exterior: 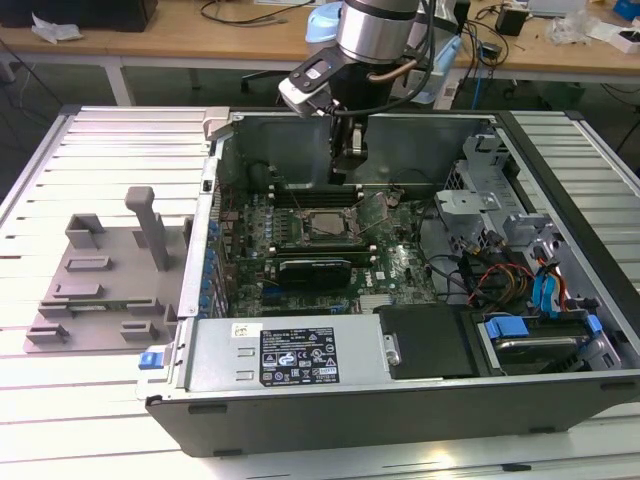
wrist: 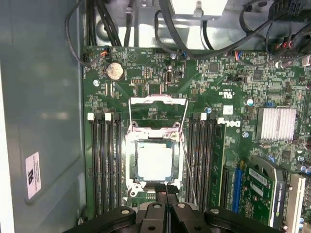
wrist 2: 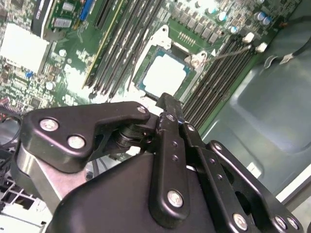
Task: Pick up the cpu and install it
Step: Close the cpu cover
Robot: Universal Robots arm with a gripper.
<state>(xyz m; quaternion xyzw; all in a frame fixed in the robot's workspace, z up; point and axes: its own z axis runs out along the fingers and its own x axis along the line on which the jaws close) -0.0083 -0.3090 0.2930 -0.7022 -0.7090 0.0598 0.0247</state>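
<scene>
Asking from the desk: where does the cpu sit right now?

Me: I see the cpu (wrist: 154,161) lying flat in its socket on the motherboard (wrist: 218,82) with its silvery top facing up. It sits between the two banks of dark memory slots (wrist: 104,160). The load plate (wrist: 158,104) is hinged up off it, and the thin retention lever (wrist: 187,165) runs along one side of the socket, not latched down.

Desk: And the gripper?

Me: My gripper (wrist: 164,186) has its two fingers drawn together with barely a slit between them, and nothing is pinched there. The tips hang in the air well above the board, clear of the socket and the cpu. They do not touch the frame. In the second wrist view the fingertip shows in front of the near edge of the socket, and the chip's pale top shows just past it.

Desk: What else is around?

Me: In the exterior view the arm reaches down into the open computer case (exterior: 400,410), over the far part of the board. A grey plastic tray (exterior: 110,285) with upright blocks lies on the slatted table (exterior: 120,150) at the exterior view's left. It is just beside the case and well apart from the gripper.
</scene>
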